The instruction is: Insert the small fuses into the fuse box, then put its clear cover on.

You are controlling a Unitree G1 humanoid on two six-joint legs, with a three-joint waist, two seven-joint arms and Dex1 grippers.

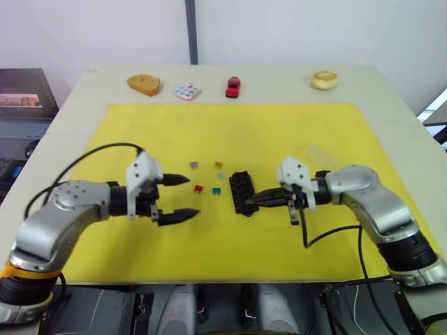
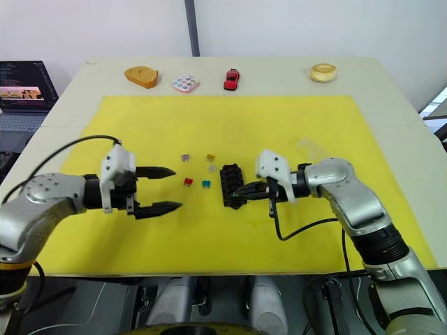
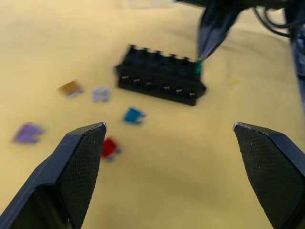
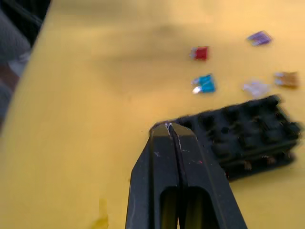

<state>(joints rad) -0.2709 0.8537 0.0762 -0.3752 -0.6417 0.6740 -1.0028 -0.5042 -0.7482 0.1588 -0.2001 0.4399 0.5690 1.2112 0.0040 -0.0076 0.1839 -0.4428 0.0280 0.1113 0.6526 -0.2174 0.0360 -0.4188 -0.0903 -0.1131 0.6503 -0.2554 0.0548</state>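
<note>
The black fuse box (image 1: 242,190) lies on the yellow mat (image 1: 140,132) near its middle. Left of it are loose small fuses: purple (image 1: 193,165), tan (image 1: 218,165), grey (image 1: 221,175), red (image 1: 198,188) and teal (image 1: 216,190). My right gripper (image 1: 250,202) is shut, its tip at the near end of the box. A green fuse (image 3: 197,69) shows at that tip in the left wrist view. My left gripper (image 1: 193,196) hangs open just left of the red fuse, with nothing in it. The clear cover (image 1: 316,153) shows faintly on the mat behind my right arm.
Along the table's far edge lie a brown wooden piece (image 1: 143,84), a pastel-dotted palette (image 1: 187,91), a red toy car (image 1: 232,86) and a tan ring (image 1: 324,80). A laptop (image 2: 21,84) stands off the table to the left.
</note>
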